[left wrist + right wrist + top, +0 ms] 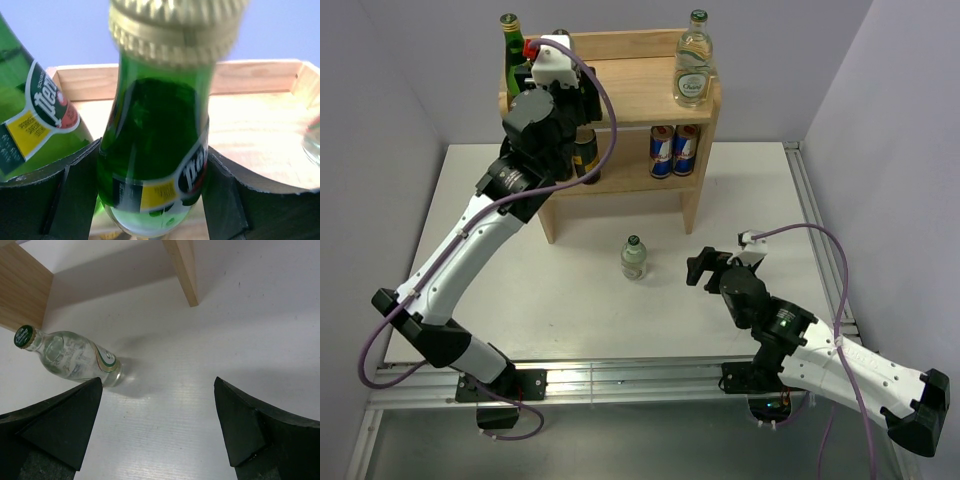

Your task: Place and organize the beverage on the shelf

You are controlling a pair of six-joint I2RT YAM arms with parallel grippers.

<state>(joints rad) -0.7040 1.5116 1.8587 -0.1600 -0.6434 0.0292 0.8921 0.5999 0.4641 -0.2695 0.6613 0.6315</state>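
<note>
Already the left pincer (152, 192) is clamped on a green bottle (155, 125) over the top board of the shelf (260, 125), just beside a second green bottle (30, 125), so this placing looks nearly done. The right pincer (157, 425) hangs with jaws apart over the surface (570, 300) near a small clear bottle (634, 258), seemingly the last one left outside. A larger clear bottle (693, 65) up top and several cans (674, 150) below are stowed, crowding little.

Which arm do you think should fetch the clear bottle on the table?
Right: its open fingers face the clear glass bottle; the left fingers grip a green glass bottle at the wooden shelf.
</note>
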